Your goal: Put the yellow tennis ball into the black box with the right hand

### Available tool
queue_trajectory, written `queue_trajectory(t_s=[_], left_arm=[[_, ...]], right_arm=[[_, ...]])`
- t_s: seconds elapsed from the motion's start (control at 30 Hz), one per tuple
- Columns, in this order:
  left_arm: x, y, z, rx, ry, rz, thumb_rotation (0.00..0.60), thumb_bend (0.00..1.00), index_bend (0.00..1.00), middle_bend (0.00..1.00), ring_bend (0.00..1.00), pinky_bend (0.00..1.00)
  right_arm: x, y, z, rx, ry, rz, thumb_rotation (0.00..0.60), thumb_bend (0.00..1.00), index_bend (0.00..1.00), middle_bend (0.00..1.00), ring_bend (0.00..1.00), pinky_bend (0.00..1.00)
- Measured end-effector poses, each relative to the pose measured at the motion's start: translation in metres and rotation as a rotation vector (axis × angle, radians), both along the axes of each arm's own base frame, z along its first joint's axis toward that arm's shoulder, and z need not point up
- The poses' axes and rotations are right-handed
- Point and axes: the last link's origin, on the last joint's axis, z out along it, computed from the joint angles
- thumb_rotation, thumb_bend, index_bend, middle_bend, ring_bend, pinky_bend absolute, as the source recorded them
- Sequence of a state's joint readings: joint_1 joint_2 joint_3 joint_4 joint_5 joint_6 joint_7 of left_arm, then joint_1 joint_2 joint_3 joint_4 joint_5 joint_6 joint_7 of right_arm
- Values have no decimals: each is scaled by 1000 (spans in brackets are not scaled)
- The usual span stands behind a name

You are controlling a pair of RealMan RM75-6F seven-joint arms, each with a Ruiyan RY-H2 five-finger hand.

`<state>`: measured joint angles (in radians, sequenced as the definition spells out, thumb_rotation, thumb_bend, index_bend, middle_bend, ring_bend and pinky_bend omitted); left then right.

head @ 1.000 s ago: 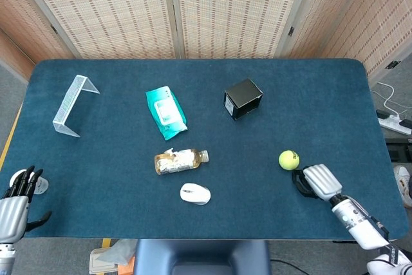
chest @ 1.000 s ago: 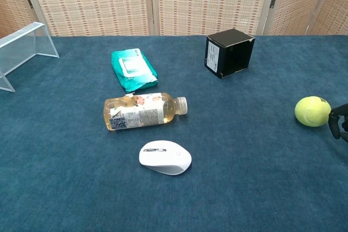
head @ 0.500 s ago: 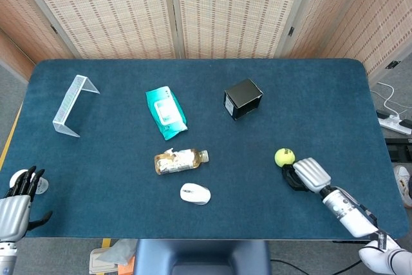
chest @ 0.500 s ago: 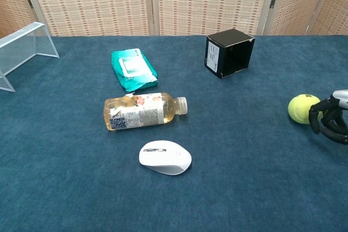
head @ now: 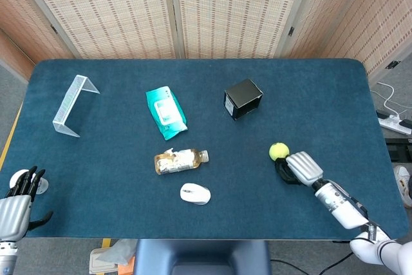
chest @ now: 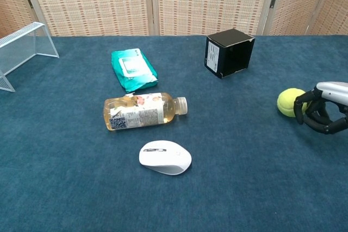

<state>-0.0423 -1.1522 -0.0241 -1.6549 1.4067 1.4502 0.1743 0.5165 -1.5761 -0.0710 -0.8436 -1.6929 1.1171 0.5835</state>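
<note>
The yellow tennis ball (head: 278, 151) (chest: 290, 102) lies on the blue table, right of the middle. My right hand (head: 298, 167) (chest: 321, 110) is directly to its right, its curved dark fingers (chest: 299, 107) touching the ball's right side. The ball sits outside the fingers, and the hand holds nothing. The black box (head: 243, 98) (chest: 229, 52) stands farther back and to the left, and its opening is visible. My left hand (head: 17, 199) hangs off the table's front left corner, with its fingers spread and nothing in them.
A drink bottle (chest: 142, 111) lies on its side mid-table, with a white mouse (chest: 165, 157) in front of it. A teal wipes pack (chest: 134, 68) lies behind the bottle. A wire rack (head: 73, 104) stands at the far left.
My right hand has moved left and away from the front edge. The tennis ball has shifted the same way, staying at the fingertips. The left hand has barely moved.
</note>
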Motion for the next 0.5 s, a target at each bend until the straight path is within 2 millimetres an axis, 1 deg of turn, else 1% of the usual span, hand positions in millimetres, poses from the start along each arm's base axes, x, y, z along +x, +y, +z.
queue_trajectory(t_s=[0.5], left_arm=[[-1,1,-1,-3,2,6,600,246,0,0,0,271]], right_arm=[[15,-25,-5,-28,-34,11,600,628,822,785,521,572]])
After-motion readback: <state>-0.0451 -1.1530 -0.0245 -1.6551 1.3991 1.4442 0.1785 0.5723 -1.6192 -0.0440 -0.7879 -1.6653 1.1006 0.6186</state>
